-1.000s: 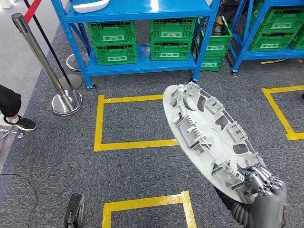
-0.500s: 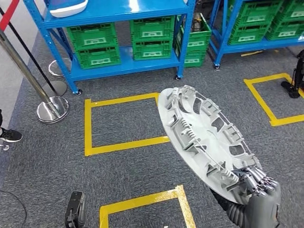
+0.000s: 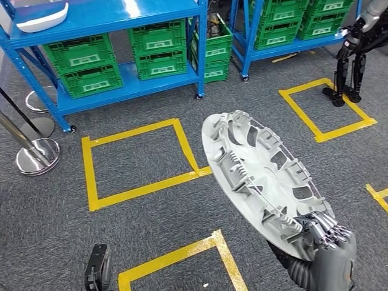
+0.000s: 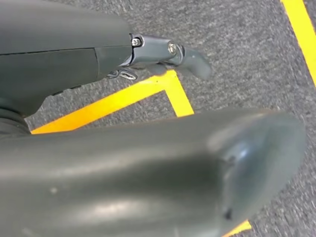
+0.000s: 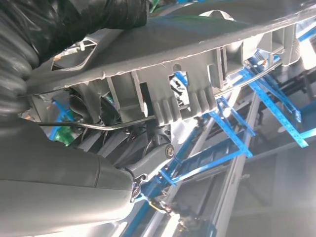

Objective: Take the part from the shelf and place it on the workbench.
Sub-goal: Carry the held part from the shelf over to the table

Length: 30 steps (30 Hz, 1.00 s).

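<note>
While right hand (image 3: 330, 257) fingers grasp the part (image 3: 260, 176) | grey carpet (image 3: 45, 230), yellow tape (image 3: 137, 191) | left fingers unclear

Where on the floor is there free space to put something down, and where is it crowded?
Bare carpet lies inside the yellow tape square before the blue shelf, but a black robot stands in the second tape square further right. It is crowded at the stanchion bases and under the held wheel cover.

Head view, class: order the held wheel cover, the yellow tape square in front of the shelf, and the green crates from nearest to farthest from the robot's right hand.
1. Wheel cover: gripped by the right hand.
2. Yellow tape square: mid-floor, leftward.
3. Green crates: far back, on the blue shelf.
</note>
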Motion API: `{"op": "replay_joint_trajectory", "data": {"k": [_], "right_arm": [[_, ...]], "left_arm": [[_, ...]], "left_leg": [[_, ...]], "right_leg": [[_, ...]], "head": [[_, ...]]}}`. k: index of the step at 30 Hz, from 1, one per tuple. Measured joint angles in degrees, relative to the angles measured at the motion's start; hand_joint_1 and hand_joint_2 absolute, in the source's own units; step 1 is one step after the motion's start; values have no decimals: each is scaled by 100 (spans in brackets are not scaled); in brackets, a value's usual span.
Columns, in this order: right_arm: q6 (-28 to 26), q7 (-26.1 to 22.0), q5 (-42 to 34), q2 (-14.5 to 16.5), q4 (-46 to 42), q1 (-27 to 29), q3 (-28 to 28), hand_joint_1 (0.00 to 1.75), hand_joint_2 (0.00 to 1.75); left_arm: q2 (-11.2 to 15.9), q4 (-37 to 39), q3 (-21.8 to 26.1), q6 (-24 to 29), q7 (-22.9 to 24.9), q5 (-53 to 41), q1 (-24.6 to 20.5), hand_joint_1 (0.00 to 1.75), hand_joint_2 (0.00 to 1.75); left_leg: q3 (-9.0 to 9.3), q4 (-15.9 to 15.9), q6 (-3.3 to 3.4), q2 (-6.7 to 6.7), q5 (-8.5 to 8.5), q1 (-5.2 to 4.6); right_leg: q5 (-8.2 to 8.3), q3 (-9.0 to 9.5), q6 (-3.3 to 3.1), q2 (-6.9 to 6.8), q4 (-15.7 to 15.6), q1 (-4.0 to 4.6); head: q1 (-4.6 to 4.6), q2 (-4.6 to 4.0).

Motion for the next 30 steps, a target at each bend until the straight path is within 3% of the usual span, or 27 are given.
{"op": "replay_joint_trajectory", "data": {"k": [1, 3, 5, 6, 7, 8, 9, 12, 14, 16, 18, 21, 22, 23, 24, 25, 27, 29, 30], "right_arm": [[-1, 6, 9, 0, -1, 16, 1, 175, 175], [-2, 8, 37, 0, -3, 36, 8, 175, 175], [-2, 7, 64, 1, -4, 39, 17, 175, 175], [-2, 6, 71, 2, -4, 42, 20, 175, 175], [-2, 5, 72, 3, -4, 50, 20, 175, 175], [-2, 4, 68, 4, -4, 58, 20, 175, 175], [-2, 3, 64, 4, -4, 67, 20, 175, 175], [-2, -3, 56, 5, -11, 87, 19, 175, 175], [-3, -7, 56, 6, -25, 99, 19, 175, 175], [-3, -7, 58, 7, -37, 124, 18, 175, 175], [-3, -1, 63, 9, -51, 140, 13, 175, 175], [-3, 11, 80, 14, -64, 147, 8, 175, 175], [-3, 15, 83, 15, -64, 151, 6, 175, 175], [-3, 19, 84, 15, -64, 157, 3, 175, 175], [-3, 22, 83, 15, -63, 164, 1, 175, 175], [-3, 25, 83, 15, -64, 170, -2, 175, 175], [-4, 29, 83, 15, -64, 176, -4, 175, 175], [-4, 32, 84, 15, -65, 178, -13, 175, 175], [-4, 33, 84, 15, -66, 181, -19, 175, 175]], "left_arm": [[-1, -1, 0, -1, 4, -2, -3, 0, 0], [4, -5, 0, -18, 3, -5, -14, 0, 0], [16, -8, 0, -52, 3, -8, -1, 0, 0], [23, -8, 0, -67, 3, -8, 14, 0, 0], [30, -8, 0, -79, 3, -8, 29, 0, 0], [39, -8, 0, -87, 3, -8, 38, 0, 0], [49, -8, 0, -92, 2, -8, 43, 0, 0], [76, -8, 0, -94, -5, -15, 43, 0, 0], [88, -8, 0, -91, -11, -27, 46, 0, 0], [91, -8, 0, -86, -13, -34, 41, 0, 0], [94, -8, 0, -82, -14, -39, 26, 0, 0], [101, -8, 0, -80, -15, -51, 43, 0, 0], [103, -8, 0, -79, -14, -56, 59, 0, 0], [104, -8, 0, -75, -14, -61, 71, 0, 0], [103, -8, 0, -70, -13, -67, 77, 0, 0], [104, -8, 0, -62, -13, -74, 77, 0, 0], [111, -8, 0, -46, -13, -87, 73, 0, 0], [113, -8, 0, -32, -10, -99, 69, 0, 0], [107, -8, 0, -24, -9, -103, 67, 0, 0]], "left_leg": [[-5, -11, 34, 50, 18, 2], [-2, -53, 107, 161, 53, 19], [-8, -68, 144, 281, 66, 21], [-14, -66, 150, 345, 65, 18], [-16, -64, 150, 411, 63, 15], [-17, -63, 149, 474, 60, 15], [-14, -63, 145, 531, 56, 14], [7, -53, 100, 663, 31, -9], [7, -44, 50, 740, 26, -43], [13, -45, -8, 821, 16, -51], [-34, 116, -70, 713, -128, -36], [-462, 1112, -111, 404, -642, -16], [-607, 1427, -113, 376, -741, -15], [-680, 1572, -109, 364, -733, -15], [-654, 1491, -97, 350, -609, -15], [-528, 1191, -75, 316, -394, -15], [-210, 429, -19, 98, -17, -6], [-54, 31, 7, -75, 70, -7], [-46, -8, 11, -74, 56, -14]], "right_leg": [[-1, -34, 32, 0, 7, -10], [-155, -160, 89, -182, 220, -4], [-510, -447, 137, -429, 855, -1], [-673, -613, 154, -478, 1231, -6], [-751, -725, 166, -499, 1492, -9], [-728, -747, 171, -512, 1566, -10], [-600, -652, 168, -531, 1406, -10], [-157, -39, 114, -772, 301, 24], [-136, 122, 51, -869, -2, 61], [-118, 111, -24, -779, -20, 56], [-86, 114, -100, -685, -51, 30], [-63, 115, -173, -538, -67, 19], [-61, 114, -179, -473, -64, 23], [-60, 115, -181, -405, -59, 29], [-60, 118, -181, -336, -52, 34], [-61, 123, -180, -269, -45, 37], [-62, 112, -163, -152, -22, 41], [-44, 52, -107, -47, -2, 26], [-28, 19, -66, 4, 1, 14]], "head": [[-1, 0], [27, 0], [57, 0], [61, 0], [61, 0], [62, 0], [63, 0], [64, 0], [56, 0], [50, 0], [35, 0], [-13, 0], [-20, 0], [-20, 0], [-20, 0], [-21, 0], [-18, 0], [-18, 0], [-22, 0]]}}
